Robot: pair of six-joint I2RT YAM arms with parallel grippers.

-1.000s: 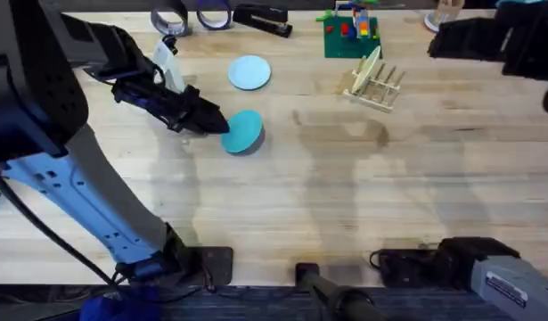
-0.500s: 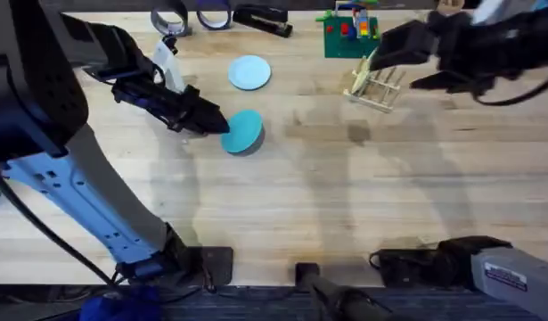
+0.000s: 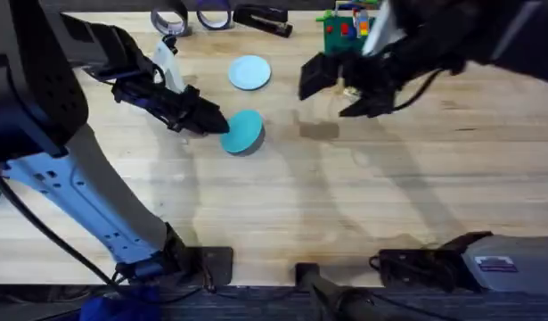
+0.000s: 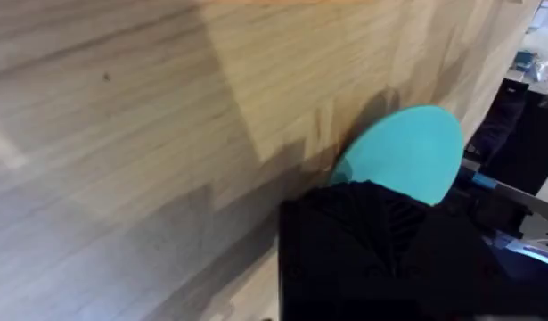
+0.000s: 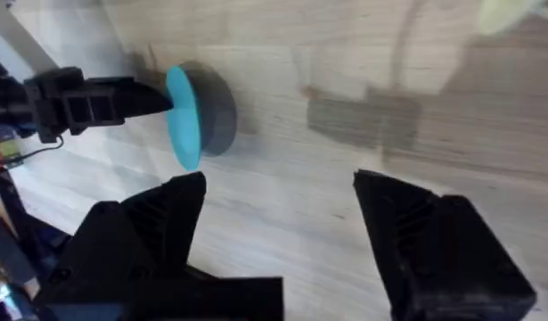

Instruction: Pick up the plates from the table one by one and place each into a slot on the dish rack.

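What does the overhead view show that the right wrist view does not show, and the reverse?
Overhead alone: the pale light-blue plate lying flat, the tape rolls, and the green baseplate. Right wrist alone: the teal plate stands on edge, with its dark shadow on the table behind it. Both: the teal plate gripped at its rim by the left end effector, and the open right end effector.

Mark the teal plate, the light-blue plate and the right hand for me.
teal plate (image 3: pixel 244 130): overhead view, middle of its tilted face.
light-blue plate (image 3: pixel 249 72): overhead view, centre of the disc lying flat on the table.
right hand (image 5: pixel 278 227): right wrist view, midway between its open fingertips.
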